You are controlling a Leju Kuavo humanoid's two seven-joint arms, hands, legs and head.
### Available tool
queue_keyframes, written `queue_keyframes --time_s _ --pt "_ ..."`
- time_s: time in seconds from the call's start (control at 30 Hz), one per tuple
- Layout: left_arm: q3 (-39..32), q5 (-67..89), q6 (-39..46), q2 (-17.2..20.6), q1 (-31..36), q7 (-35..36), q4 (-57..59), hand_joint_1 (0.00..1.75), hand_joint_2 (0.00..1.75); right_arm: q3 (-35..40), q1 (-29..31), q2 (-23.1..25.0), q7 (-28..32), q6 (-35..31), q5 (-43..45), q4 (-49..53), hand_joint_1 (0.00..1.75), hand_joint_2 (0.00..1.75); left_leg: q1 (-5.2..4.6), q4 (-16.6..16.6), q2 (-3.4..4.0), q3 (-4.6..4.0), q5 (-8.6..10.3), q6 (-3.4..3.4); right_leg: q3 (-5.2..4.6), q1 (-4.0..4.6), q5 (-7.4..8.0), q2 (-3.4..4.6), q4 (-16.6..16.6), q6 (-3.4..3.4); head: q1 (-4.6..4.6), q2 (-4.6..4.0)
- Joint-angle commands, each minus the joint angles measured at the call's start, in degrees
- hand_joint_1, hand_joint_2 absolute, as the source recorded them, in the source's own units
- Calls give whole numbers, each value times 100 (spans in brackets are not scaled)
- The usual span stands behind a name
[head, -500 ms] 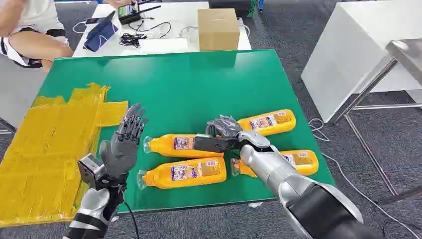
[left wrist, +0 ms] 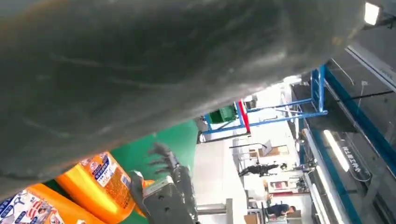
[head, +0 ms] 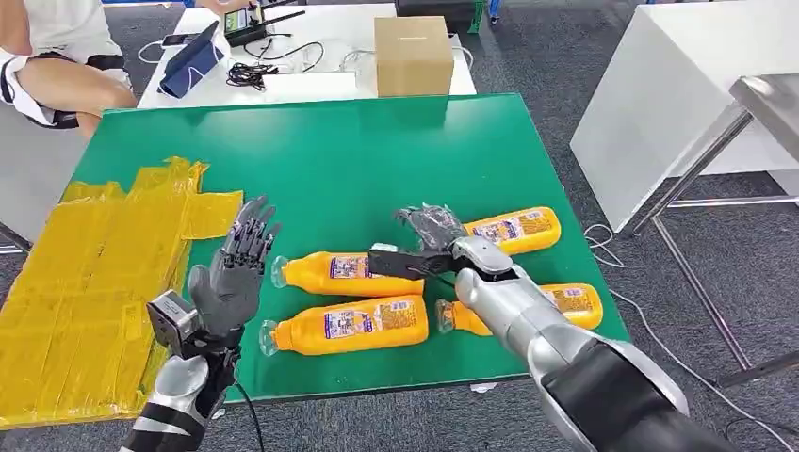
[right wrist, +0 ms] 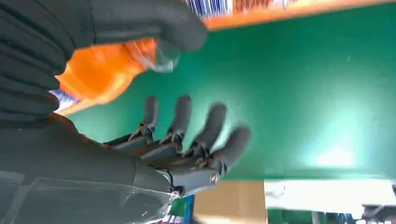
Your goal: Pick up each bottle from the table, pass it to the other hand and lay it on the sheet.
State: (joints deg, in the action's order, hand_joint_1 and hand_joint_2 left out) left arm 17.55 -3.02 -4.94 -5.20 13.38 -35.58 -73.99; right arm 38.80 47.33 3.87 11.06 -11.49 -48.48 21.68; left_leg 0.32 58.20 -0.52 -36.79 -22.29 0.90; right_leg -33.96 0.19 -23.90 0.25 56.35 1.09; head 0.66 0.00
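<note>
**Right hand open above the bottles, nothing picked up yet**

A green table (head: 339, 160) fills most of the head view. A crumpled yellow sheet (head: 89, 282) covers its left part and hangs over the left edge. Four orange bottles lie on their sides in the right front part of the table, close together and well apart from the sheet.

The right arm reaches in from the lower right. The right hand (head: 424, 240) is over the gap between the far-left bottle (head: 344, 273) and the far-right bottle (head: 513, 230), fingers spread, wrist camera jutting left across the far-left bottle's base. It holds nothing. In the right wrist view, the fingers (right wrist: 196, 140) are apart over bare green, with an orange bottle just behind the thumb. Whether the hand touches a bottle cannot be told.

The left hand (head: 231, 273) is raised near the front edge, between the sheet and the bottles, palm up, fingers apart, empty.

This looks like the first step: reaching for a bottle. The next move calls for closing around one bottle body without nudging its neighbours, then lifting towards the waiting left hand.

The near-left bottle (head: 349, 326) and near-right bottle (head: 556, 306) lie close to the front and right edges. Open green lies behind the bottles; a cardboard box (head: 413, 55) stands beyond the far edge.
</note>
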Motion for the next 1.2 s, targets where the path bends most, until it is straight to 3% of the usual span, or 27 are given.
queue_keyframes --time_s 0.03,0.4,0.67,0.7,1.03,1.2 --pt "-101 48 128 16 27 145 223 0 0 218 205 437 -161 -677 -116 418 0 175 -4 -2 14 6 -5 -2 1 -4 -2 11 2 1 0 0" --pt "-164 102 154 -10 5 161 207 0 0 168 87 452 -10 -583 -67 748 0 175 -1 -2 3 7 -3 -1 2 -1 -4 1 6 1 0 0" --pt "-351 128 191 -11 -68 161 247 0 0 112 -418 524 257 94 680 2279 0 175 -1 -3 10 13 -7 -4 6 -2 -7 4 6 0 0 0" --pt "-371 138 195 -8 -63 155 273 0 0 137 -490 523 353 563 1057 2438 0 175 -2 -4 6 25 -12 -6 18 -2 -13 -1 6 0 0 0" --pt "-547 163 233 -8 27 66 361 0 0 764 -180 761 49 1393 1564 1257 0 175 -1 -4 10 20 -8 -3 12 -2 -7 5 6 0 0 0" --pt "-549 164 234 -9 35 65 369 0 0 774 -181 747 52 1397 1567 1225 0 175 -2 -5 2 22 -8 -3 17 -3 -10 -2 5 1 0 0"
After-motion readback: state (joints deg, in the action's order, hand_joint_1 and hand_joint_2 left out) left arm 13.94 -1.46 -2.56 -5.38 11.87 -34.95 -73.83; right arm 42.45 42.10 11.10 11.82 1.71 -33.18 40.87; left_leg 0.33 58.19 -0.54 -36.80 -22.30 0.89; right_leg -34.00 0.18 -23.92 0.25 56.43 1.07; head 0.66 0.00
